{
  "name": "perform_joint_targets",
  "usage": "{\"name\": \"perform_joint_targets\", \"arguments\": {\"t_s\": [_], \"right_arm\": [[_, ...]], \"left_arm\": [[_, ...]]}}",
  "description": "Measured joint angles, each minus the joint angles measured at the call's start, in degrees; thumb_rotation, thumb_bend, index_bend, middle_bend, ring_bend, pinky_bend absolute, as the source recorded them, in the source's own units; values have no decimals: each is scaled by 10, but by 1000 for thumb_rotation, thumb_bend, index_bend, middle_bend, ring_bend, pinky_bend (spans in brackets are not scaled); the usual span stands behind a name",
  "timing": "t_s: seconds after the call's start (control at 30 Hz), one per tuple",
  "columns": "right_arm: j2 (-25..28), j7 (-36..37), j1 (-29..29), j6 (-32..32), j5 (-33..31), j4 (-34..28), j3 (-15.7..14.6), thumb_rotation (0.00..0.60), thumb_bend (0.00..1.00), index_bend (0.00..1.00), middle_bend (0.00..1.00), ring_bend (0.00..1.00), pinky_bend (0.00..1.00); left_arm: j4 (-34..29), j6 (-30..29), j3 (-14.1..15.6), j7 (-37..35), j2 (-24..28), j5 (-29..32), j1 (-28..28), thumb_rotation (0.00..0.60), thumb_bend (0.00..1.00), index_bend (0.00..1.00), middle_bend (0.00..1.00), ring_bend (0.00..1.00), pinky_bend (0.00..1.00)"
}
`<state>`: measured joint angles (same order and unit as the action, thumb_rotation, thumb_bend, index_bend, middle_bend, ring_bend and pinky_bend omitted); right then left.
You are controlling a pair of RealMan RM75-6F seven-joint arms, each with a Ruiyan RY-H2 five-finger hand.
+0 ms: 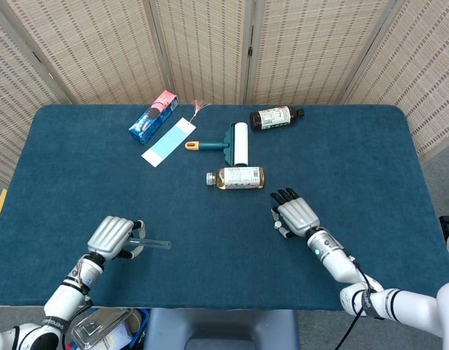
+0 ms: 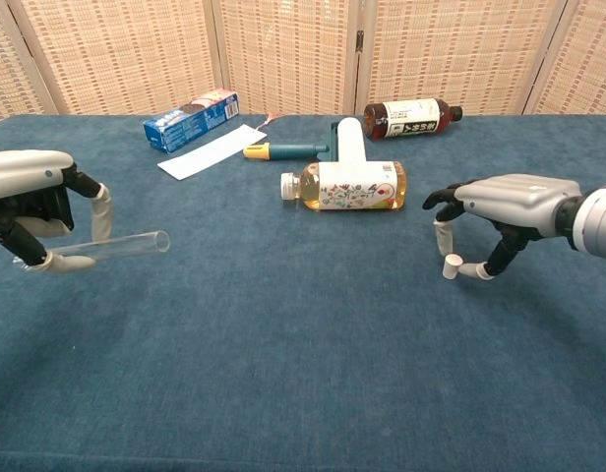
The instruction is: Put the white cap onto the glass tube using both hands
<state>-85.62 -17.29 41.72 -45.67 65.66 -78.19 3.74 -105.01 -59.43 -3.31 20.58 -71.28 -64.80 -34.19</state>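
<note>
My left hand [image 1: 113, 235] [image 2: 35, 202] grips the clear glass tube [image 1: 154, 243] [image 2: 114, 246] at one end. The tube is held about level well above the cloth, its open end pointing toward the table's middle. The small white cap [image 1: 277, 225] [image 2: 452, 265] stands on the blue cloth at the right. My right hand [image 1: 297, 215] [image 2: 508, 203] arches over the cap with its fingers apart. A thumb tip [image 2: 481, 272] sits close beside the cap on its right, and another fingertip [image 2: 443, 237] hangs just above it. The cap is not lifted.
A yellow-liquid bottle [image 1: 239, 177] [image 2: 344, 185] lies at mid-table, just beyond the right hand. Behind it are a lint roller [image 1: 235, 143], a dark bottle [image 1: 274, 117], a blue box [image 1: 153, 117] and a paper tag [image 1: 166, 142]. Folding screens close off the back.
</note>
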Motion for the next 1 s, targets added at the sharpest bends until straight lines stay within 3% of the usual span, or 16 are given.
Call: {"name": "perform_joint_targets", "arguments": {"t_s": [0.37,0.73,1.0], "right_arm": [[-3,-2,2,4,0,1,1,600,328,462,102,0,0],[-3,4,0,-6,8,0,3,600,380,572,163,0,0],[34,24,-6,-29,23,-50,16,600,410,616,193,0,0]], "left_arm": [[2,1,1,-3,1,0,2,600,357,568,1000,989,1000],[6,1,-2,-5,2,2,1,600,357,567,1000,989,1000],[7,12,-22,-27,15,16,-7,600,358,569,1000,988,1000]]}}
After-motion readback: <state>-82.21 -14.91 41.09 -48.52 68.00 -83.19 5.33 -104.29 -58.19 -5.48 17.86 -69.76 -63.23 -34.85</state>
